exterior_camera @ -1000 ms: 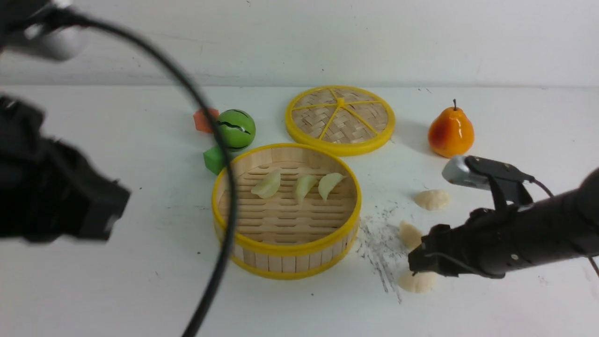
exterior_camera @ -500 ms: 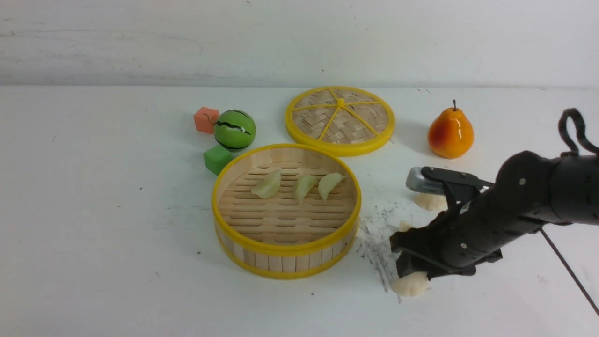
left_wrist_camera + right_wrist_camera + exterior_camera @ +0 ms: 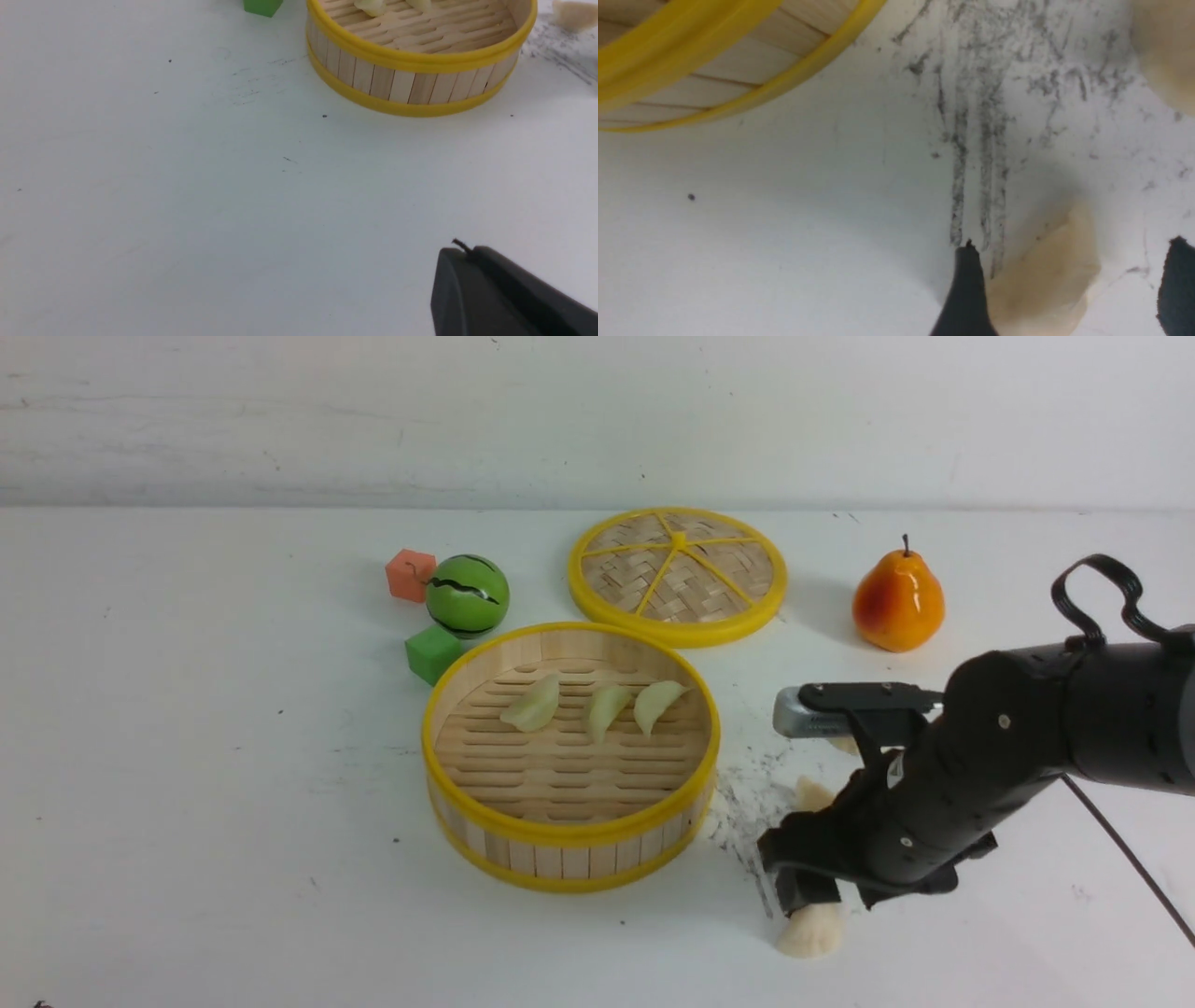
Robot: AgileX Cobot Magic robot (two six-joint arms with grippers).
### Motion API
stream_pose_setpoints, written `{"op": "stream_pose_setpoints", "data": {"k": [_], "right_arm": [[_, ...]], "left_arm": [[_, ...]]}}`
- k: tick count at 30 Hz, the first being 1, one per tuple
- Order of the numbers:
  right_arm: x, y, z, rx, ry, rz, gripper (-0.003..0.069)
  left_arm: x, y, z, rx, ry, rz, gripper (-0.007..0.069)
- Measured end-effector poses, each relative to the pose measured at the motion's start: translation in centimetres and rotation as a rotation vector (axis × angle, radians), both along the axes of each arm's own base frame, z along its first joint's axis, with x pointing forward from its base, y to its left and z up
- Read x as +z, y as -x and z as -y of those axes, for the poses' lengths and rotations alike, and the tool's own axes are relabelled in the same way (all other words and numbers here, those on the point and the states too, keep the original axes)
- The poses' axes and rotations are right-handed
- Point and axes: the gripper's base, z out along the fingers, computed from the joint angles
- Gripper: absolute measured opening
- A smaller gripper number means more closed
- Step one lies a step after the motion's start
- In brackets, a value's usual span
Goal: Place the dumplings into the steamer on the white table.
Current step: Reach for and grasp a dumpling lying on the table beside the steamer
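Dumplings point(image 3: 607, 709), three of them, were laid in a row on the slats of the steamer point(image 3: 569, 833), toward its far side. Three more were found on the table point(image 3: 233, 756), all to the right of the steamer, by the scuff marks point(image 3: 747, 812).

The near dumpling point(image 3: 810, 933) was set closest to the front edge. The right gripper point(image 3: 822, 899) was held low, right over it, so only its front end was seen poking out under the black fingers. In the right wrist view this dumpling point(image 3: 1045, 275) was seen flat on the table between the two fingers point(image 3: 966, 294). One finger was pressed against its side. The other was kept apart from it, with a gap of table between. The jaws were spread wide and nothing was gripped.

The second dumpling point(image 3: 810, 793) was half hidden behind the right arm. The third dumpling point(image 3: 843, 744) was almost fully hidden under the arm's camera point(image 3: 812, 719).

The left gripper point(image 3: 490, 294) was shown only as one dark tip in the left wrist view, well apart from the steamer point(image 3: 411, 60). It was closed.

Behind the steamer, a lid point(image 3: 679, 574), a pear point(image 3: 898, 602), a ball point(image 3: 468, 595), a red block point(image 3: 411, 574) and a green block point(image 3: 432, 653) were set on the table.
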Motion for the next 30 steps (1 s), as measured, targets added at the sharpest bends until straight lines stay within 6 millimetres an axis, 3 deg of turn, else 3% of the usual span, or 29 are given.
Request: {"op": "stream_pose_setpoints", "data": {"k": [5,12,22,30], "right_arm": [[-0.8,0.3,-0.6,0.006,0.008,-0.034,0.0444],[-0.8,0.3,-0.9,0.025,0.007,-0.032,0.0195],[-0.8,0.5,-0.8,0.173,0.067,-0.033,0.0204],[0.5,0.3,-1.0,0.213,0.089,-0.085,0.0201]], "left_arm": [[-0.3,-0.1,0.1,-0.003,0.007,0.006,-0.0014],[-0.2,-0.1,0.1,-0.003,0.009,0.009,-0.0014],[-0.2,-0.1,0.1,-0.003,0.010,0.010,-0.0010],[-0.2,-0.1,0.1,-0.003,0.010,0.010,-0.0003]]}}
